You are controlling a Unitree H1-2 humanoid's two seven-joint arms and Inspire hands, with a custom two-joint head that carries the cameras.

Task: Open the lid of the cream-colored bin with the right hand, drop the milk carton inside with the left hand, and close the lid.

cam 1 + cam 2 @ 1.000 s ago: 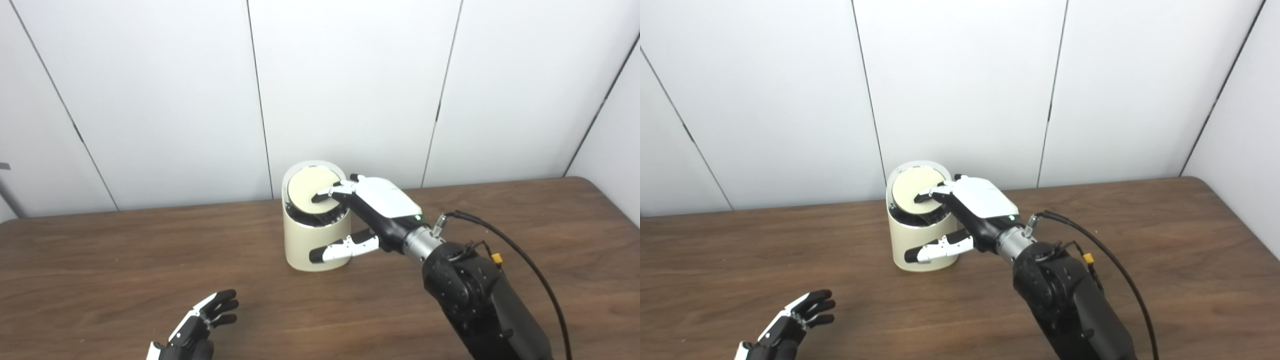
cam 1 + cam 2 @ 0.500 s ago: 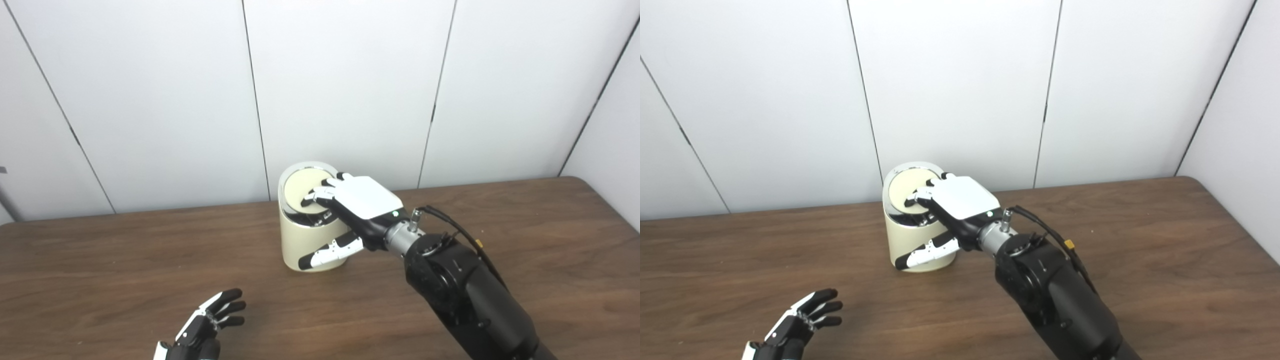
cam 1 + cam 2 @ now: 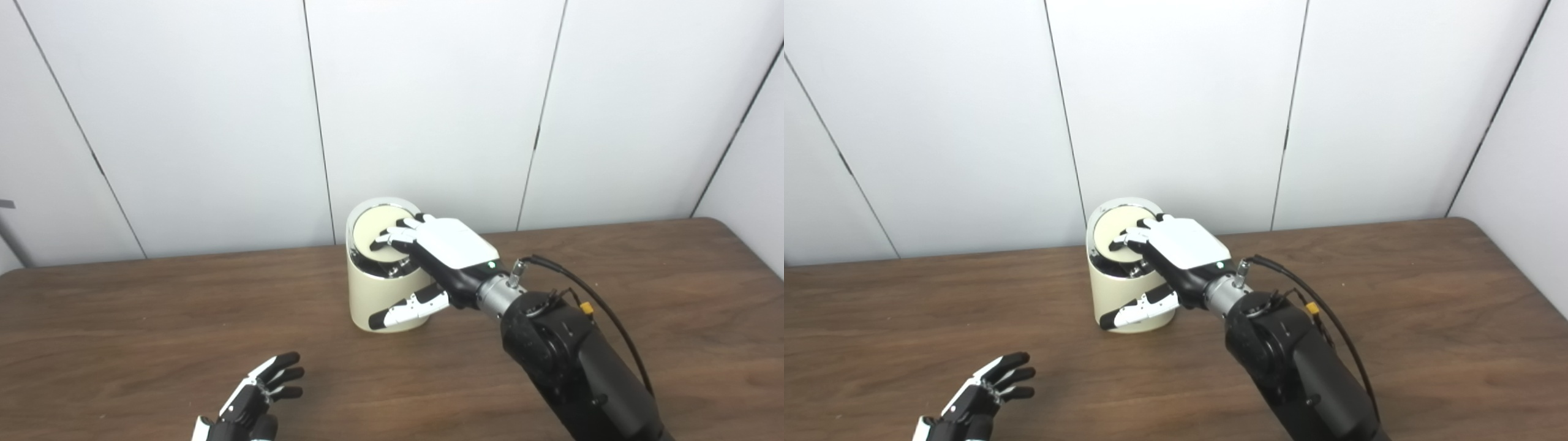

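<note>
cream-colored bin [image 3: 383, 294]: smooth matte cylinder with a shiny chrome rim, upright on a dark wood-grain table [image 3: 122, 324], near the white panel wall [image 3: 429, 104]. lid [image 3: 375, 231] is a flat cream disc, tilted up toward the camera, dark reflections showing in the rim under its front edge.

right hand [image 3: 438, 260]: white back plate, black palm, reaching in from the right. fingers [image 3: 392, 236] spread over the lid face and touching it, thumb [image 3: 401, 310] lying along the bin's lower front wall. not clamped on anything, fingers apart.

left hand [image 3: 257, 398]: low near the bottom edge, fingers extended and apart, holding nothing; wrist cut off by the frame.

milk carton: can't see it in either view. bin interior hidden by the lid.
</note>
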